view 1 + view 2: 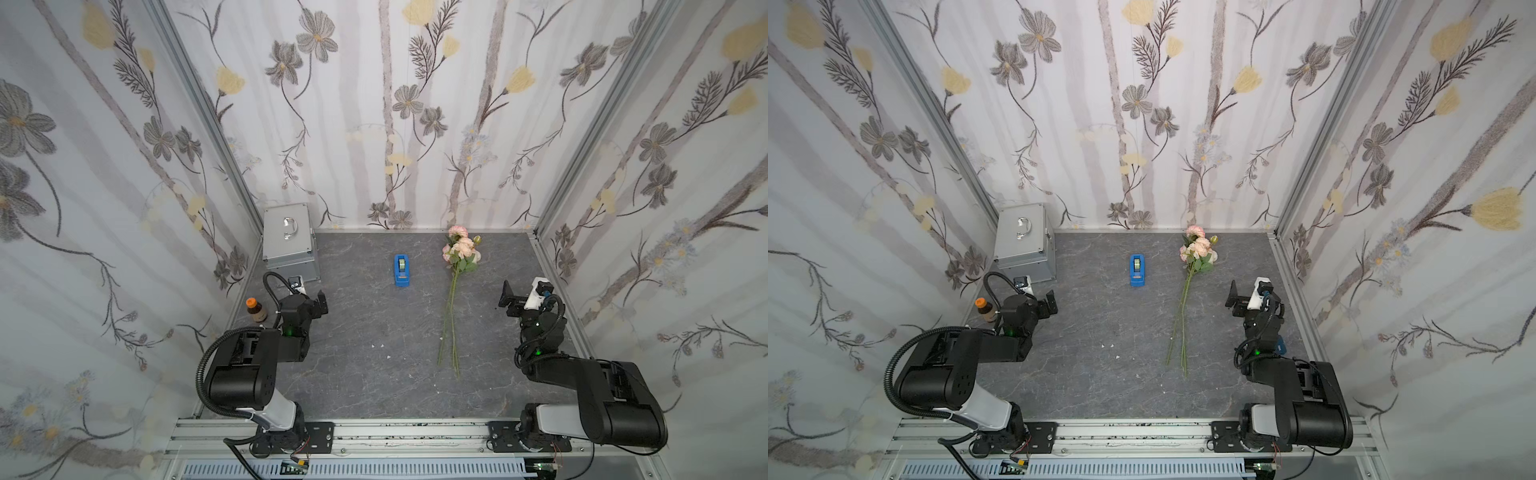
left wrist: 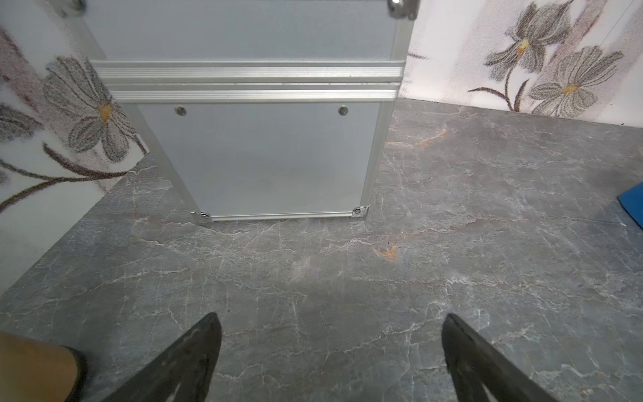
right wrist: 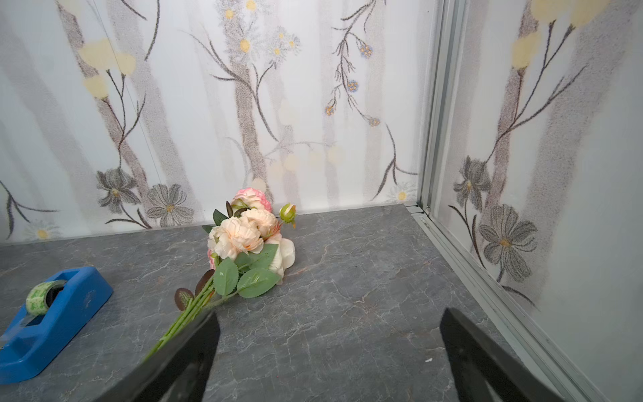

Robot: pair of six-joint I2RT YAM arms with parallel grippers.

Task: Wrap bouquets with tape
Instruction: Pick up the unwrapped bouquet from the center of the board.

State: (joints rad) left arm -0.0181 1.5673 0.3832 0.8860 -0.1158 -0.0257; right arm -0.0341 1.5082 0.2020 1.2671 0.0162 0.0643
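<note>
Both arms rest folded at their own sides of the grey marbled tabletop (image 1: 374,332), jaws spread wide and empty.
The closed silver aluminium case with a top handle (image 1: 286,249) stands in the far left corner, contents hidden. The left gripper (image 2: 330,316) faces it, and the right gripper (image 3: 328,315) faces the far right corner. The bouquet of pale pink artificial flowers (image 1: 460,249) lies flat right of centre, heads toward the back wall and long green stems running toward the robot. The small blue plastic tape dispenser (image 1: 401,272) lies to its left, well apart, lengthwise the same way. A brown bottle with an orange cap (image 1: 254,309) stands by the left wall.
</note>
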